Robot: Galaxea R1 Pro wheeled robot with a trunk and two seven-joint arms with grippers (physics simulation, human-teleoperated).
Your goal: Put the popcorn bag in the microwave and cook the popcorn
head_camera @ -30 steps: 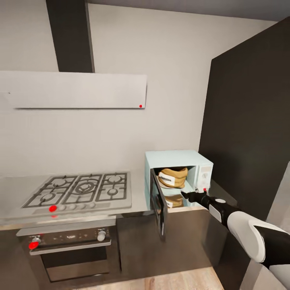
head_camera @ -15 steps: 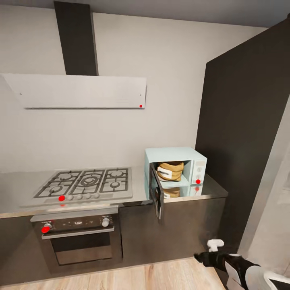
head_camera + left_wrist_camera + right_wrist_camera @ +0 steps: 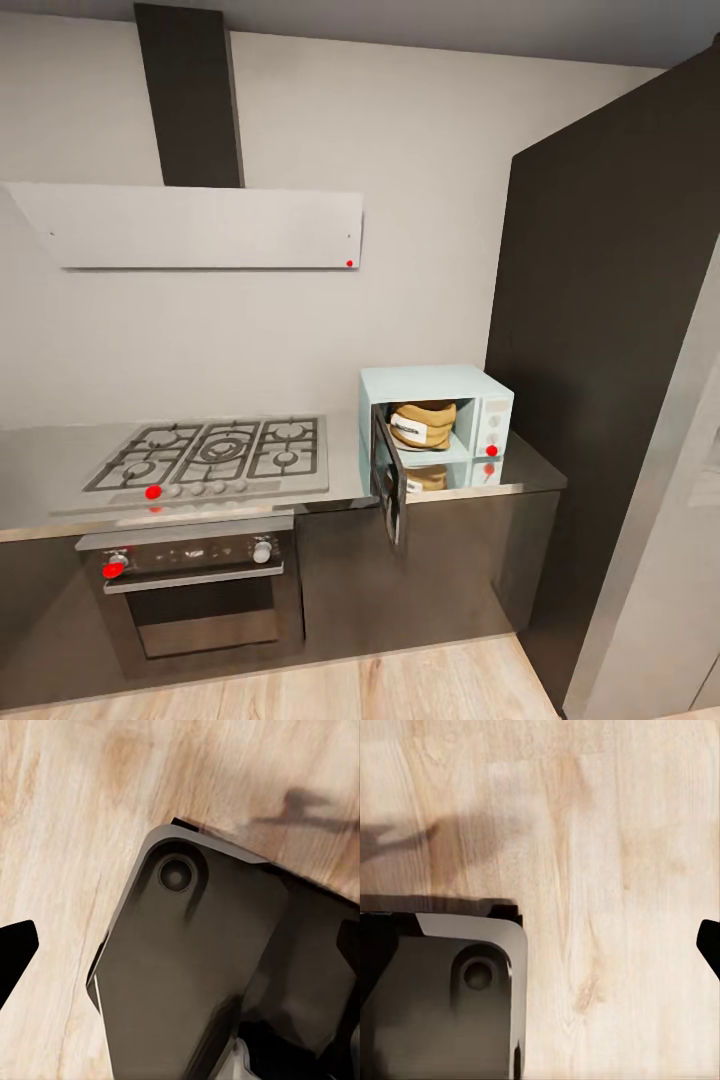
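- The tan-brown paper popcorn bag point(image 3: 424, 424) with a white label sits inside the small mint-white microwave point(image 3: 437, 420), which stands on the glossy grey tabletop point(image 3: 340, 470).
- Its dark glass door point(image 3: 389, 488) hangs open.
- Both wrist cameras face the pale wood floor point(image 3: 607, 832); whether either tool is wide or narrow, I cannot tell.
- Judged next: swing the door fully closed by pushing near its free edge before heating.

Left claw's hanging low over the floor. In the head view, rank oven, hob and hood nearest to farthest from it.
1. Oven, low, under the counter.
2. Hob, on the counter above it.
3. Hood, high on the wall.
A judgement, from the left wrist view's close look at the floor.
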